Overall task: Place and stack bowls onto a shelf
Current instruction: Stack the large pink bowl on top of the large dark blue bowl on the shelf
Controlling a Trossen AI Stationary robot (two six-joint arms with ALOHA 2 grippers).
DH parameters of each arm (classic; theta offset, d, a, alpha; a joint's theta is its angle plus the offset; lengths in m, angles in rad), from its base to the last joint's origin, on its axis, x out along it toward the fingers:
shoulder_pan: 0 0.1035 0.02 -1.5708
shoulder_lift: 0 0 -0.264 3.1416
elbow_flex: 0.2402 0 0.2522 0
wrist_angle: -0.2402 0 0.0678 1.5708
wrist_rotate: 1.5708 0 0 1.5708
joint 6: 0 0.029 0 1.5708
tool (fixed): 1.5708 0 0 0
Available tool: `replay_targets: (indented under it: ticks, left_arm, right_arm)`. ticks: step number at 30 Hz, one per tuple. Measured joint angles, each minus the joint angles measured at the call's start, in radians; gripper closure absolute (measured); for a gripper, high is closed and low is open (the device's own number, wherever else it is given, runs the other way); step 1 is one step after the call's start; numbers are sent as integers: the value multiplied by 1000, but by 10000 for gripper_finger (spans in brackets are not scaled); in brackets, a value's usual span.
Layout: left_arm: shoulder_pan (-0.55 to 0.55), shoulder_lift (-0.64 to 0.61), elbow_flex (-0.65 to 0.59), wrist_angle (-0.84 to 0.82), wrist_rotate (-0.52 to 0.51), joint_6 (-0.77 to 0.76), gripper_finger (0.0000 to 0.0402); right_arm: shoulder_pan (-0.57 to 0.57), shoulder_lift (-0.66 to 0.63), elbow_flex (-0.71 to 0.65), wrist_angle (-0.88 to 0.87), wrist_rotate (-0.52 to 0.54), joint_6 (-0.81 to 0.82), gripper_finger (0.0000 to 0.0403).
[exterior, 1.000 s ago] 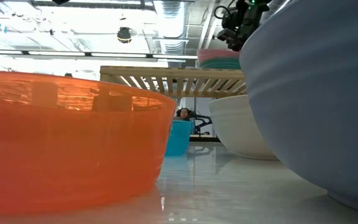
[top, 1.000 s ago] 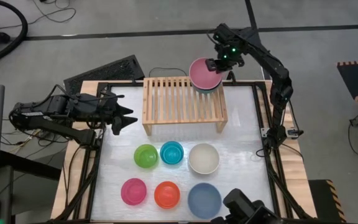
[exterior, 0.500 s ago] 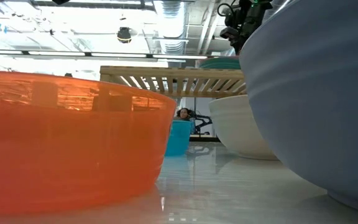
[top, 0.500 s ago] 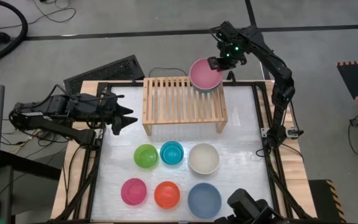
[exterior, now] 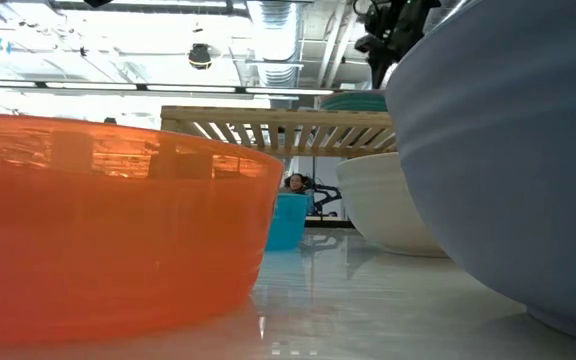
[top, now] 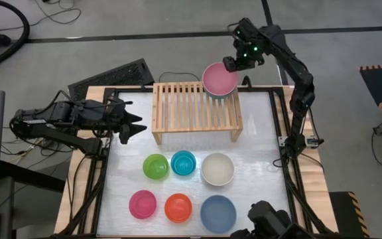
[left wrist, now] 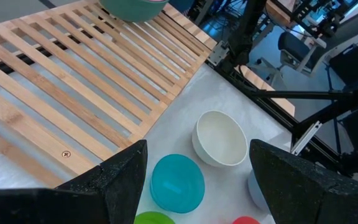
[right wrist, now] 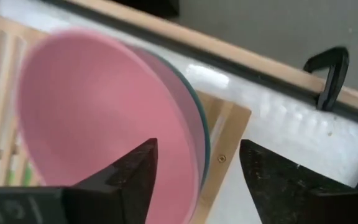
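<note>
The light pink bowl (top: 219,79) sits nested in the teal green bowl (right wrist: 202,134) on the far right corner of the wooden shelf (top: 191,109). My right gripper (top: 235,63) is open just above and beyond the pink bowl's far rim. In the right wrist view (right wrist: 197,152) its fingers stand apart over that rim. My left gripper (top: 135,126) is open and empty at the table's left edge. The green (top: 156,166), cyan (top: 183,162), cream (top: 217,169), magenta (top: 142,204), orange (top: 178,208) and slate blue (top: 217,214) bowls rest on the table.
The six loose bowls stand in two rows on the white table top, near of the shelf. The shelf's left and middle slats (top: 178,106) are bare. Black frame rails (top: 290,179) run along the table's sides. In the low view the right gripper (exterior: 388,25) shows above the teal green bowl (exterior: 358,100).
The light pink bowl has sunk down into the teal green bowl on the shelf; in the low view only the teal rim still shows. My right gripper has opened and risen only slightly, still close to the bowl's far rim.
</note>
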Motion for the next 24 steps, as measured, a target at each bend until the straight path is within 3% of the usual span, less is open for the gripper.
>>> replay_targets:
  ticks: [6, 10, 13, 18, 24]
  left_arm:
    - [0, 0, 0, 0, -6, -7, 136]
    - [0, 0, 0, 0, -42, -8, 136]
    - [0, 0, 0, 1, -55, -8, 136]
    - [0, 0, 0, 0, -56, -21, 136]
    - [0, 0, 0, 0, -94, -25, 136]
  right_arm:
    - [-14, -48, 23, 63, 19, 24, 144]
    - [-19, -71, 23, 104, 85, -11, 166]
    - [-22, -70, 23, 134, 47, -67, 221]
    - [-50, -47, 16, 174, -72, -147, 370]
    - [-82, 3, 15, 181, -187, -187, 379]
